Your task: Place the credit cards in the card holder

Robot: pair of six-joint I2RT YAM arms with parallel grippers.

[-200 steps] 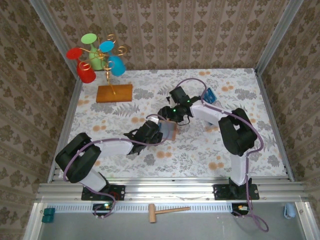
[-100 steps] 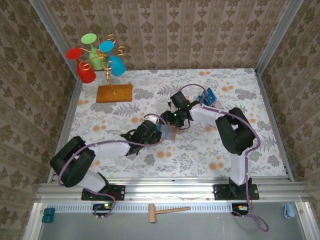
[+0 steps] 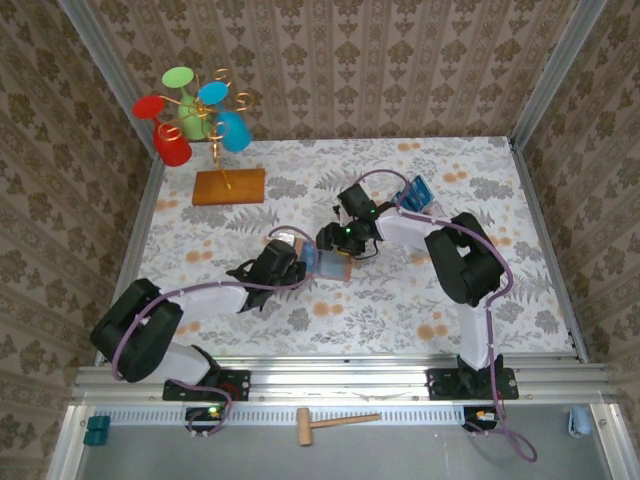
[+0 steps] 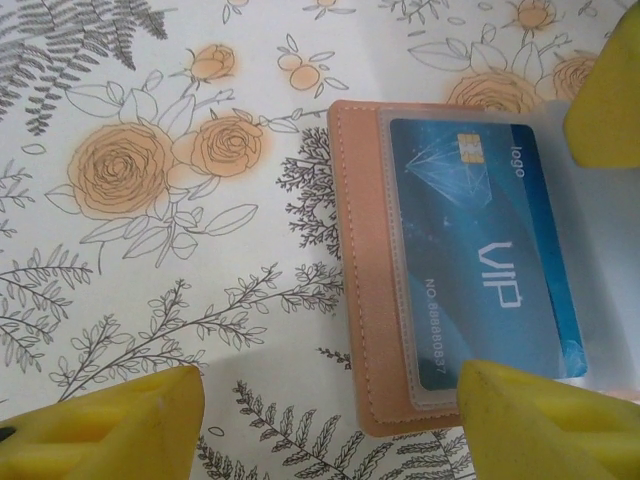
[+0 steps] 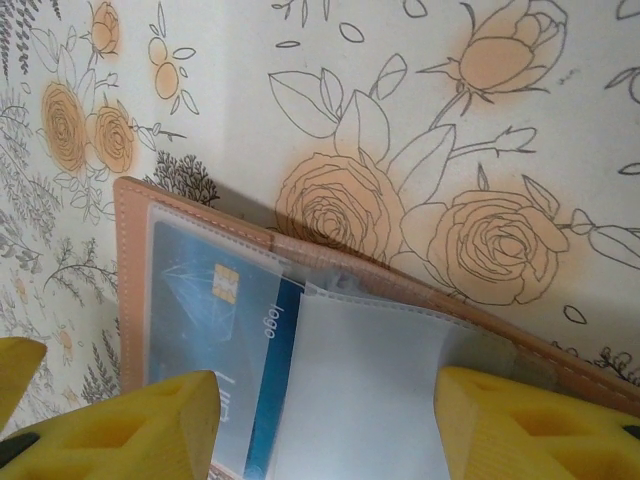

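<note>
The tan card holder (image 3: pixel 336 268) lies open on the flowered table, mid-table. One blue credit card (image 4: pixel 480 250) marked VIP sits inside its clear sleeve, next to the stitched tan edge of the card holder (image 4: pixel 365 250). My left gripper (image 4: pixel 330 425) is open, its yellow fingers astride the holder's near corner. My right gripper (image 5: pixel 325 430) is also open, low over the holder's empty clear pocket beside the credit card (image 5: pixel 200 320). In the top view the left gripper (image 3: pixel 303 258) and right gripper (image 3: pixel 330 243) meet at the holder. More blue cards (image 3: pixel 418 192) stand at the back right.
A wooden slab (image 3: pixel 229 186) with a gold stem and coloured cups stands at the back left. Metal rails frame the table. A small wooden hammer (image 3: pixel 335 422) lies below the front rail.
The left arm has drawn back to the left a little. The right gripper has come down over the open holder.
</note>
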